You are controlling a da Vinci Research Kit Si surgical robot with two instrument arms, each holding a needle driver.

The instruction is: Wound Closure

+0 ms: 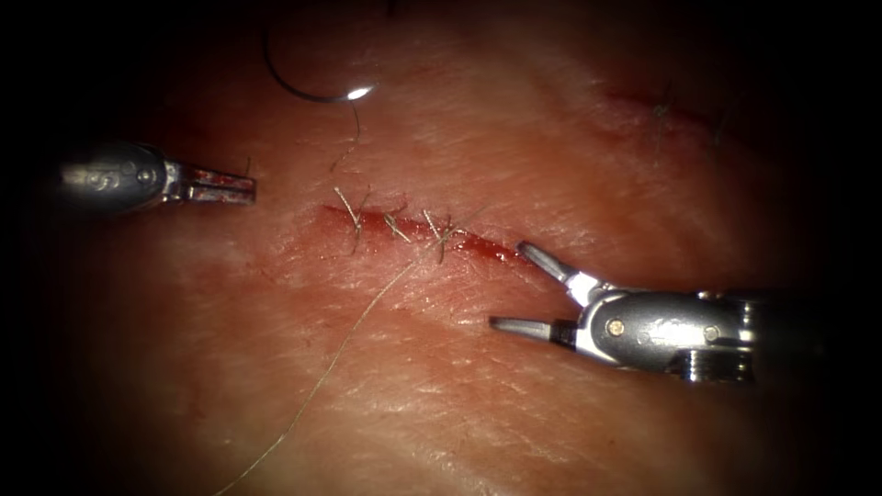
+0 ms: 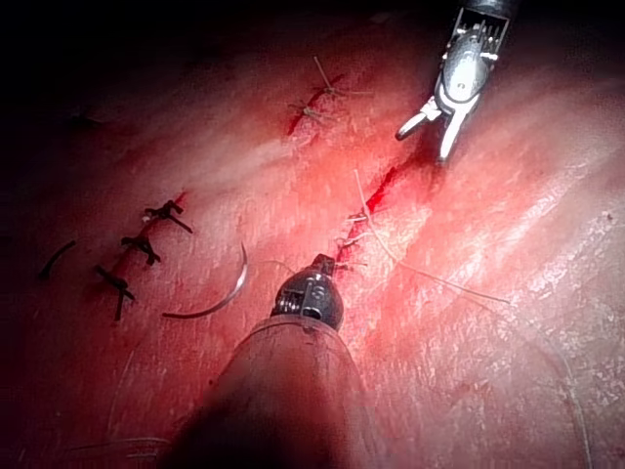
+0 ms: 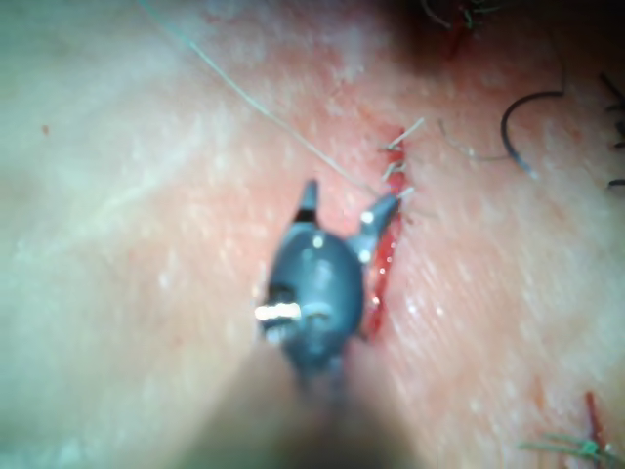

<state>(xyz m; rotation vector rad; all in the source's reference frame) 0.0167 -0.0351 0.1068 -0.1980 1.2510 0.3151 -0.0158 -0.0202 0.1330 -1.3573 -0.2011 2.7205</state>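
Needle (image 1: 308,87) loose on tissue (image 1: 514,395); both tools empty.

A second, shorter cut (image 1: 643,99) lay well apart from the open cut (image 1: 423,234), off past its right end, and a small stitch (image 1: 661,110) crossed it. In the left wrist view, a row of three dark stitches (image 2: 140,246) sat well apart from the open cut, with a curved dark scrap of thread (image 2: 57,259) just beyond them, on the side away from it.

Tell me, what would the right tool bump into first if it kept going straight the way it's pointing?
Probably the stitched cut: the open, empty right tool points left toward it, its upper tip near the cut's right end. Its height above the tissue is unclear.
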